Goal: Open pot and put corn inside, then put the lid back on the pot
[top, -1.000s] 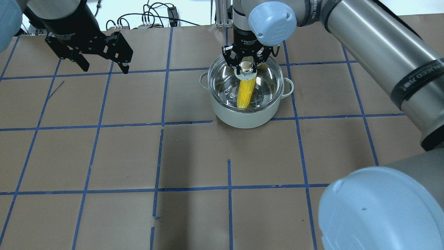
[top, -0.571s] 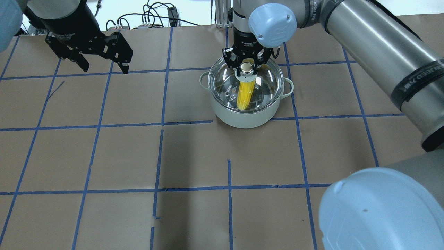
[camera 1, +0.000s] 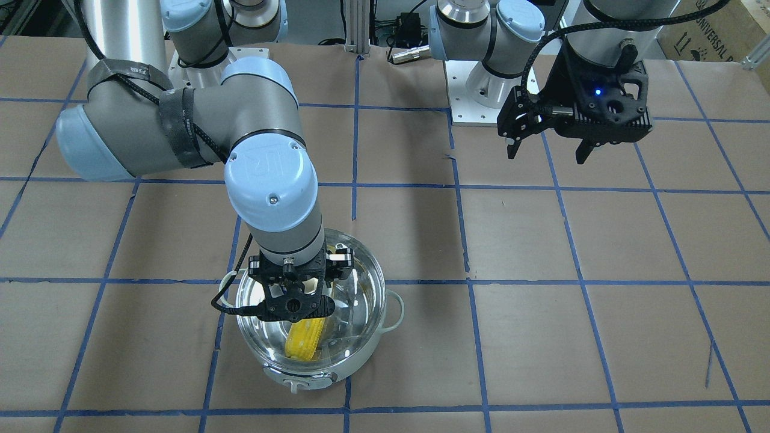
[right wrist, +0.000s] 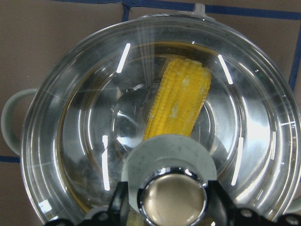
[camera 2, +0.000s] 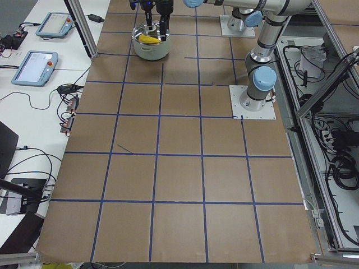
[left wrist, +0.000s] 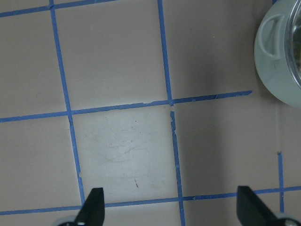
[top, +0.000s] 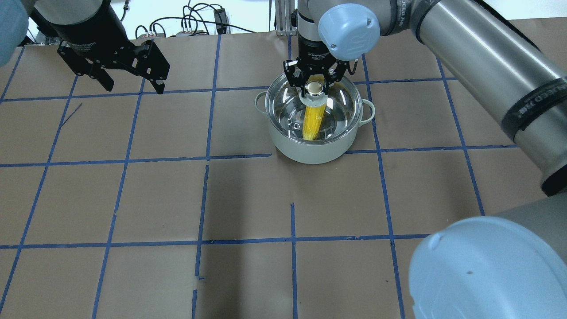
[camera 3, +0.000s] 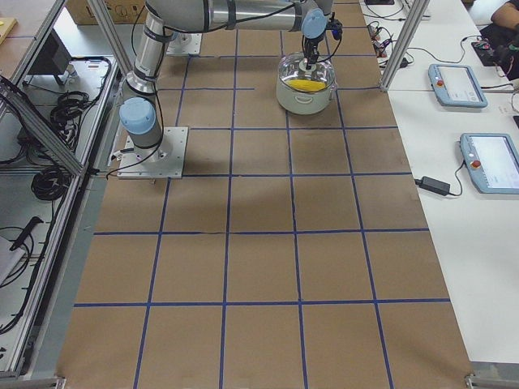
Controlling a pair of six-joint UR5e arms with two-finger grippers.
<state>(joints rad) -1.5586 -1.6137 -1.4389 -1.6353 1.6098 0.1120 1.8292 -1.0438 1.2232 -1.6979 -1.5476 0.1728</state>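
The pot (top: pixel 310 153) stands on the far middle of the table, with its control tab (camera 1: pixel 301 380) toward the operators' side. The corn (top: pixel 313 122) lies inside it, seen through the glass. The lid (top: pixel 341 102) sits on the pot's rim and covers it. My right gripper (top: pixel 315 86) points straight down over the lid, and its fingers close on the knob (right wrist: pixel 172 200) from both sides. In the right wrist view the corn (right wrist: pixel 181 103) shows under the lid (right wrist: pixel 70 132). My left gripper (top: pixel 133 86) is open and empty, held above the table far to the pot's left.
Brown paper with a blue tape grid (top: pixel 292 239) covers the table. Cables (top: pixel 199 22) lie beyond the far edge. The left wrist view shows bare table and the pot's loop handle (left wrist: pixel 275 30) at its top right. Operator pendants (camera 3: pixel 458 81) lie on a side bench.
The right gripper and the lid's knob have barely moved. The left arm has not moved.
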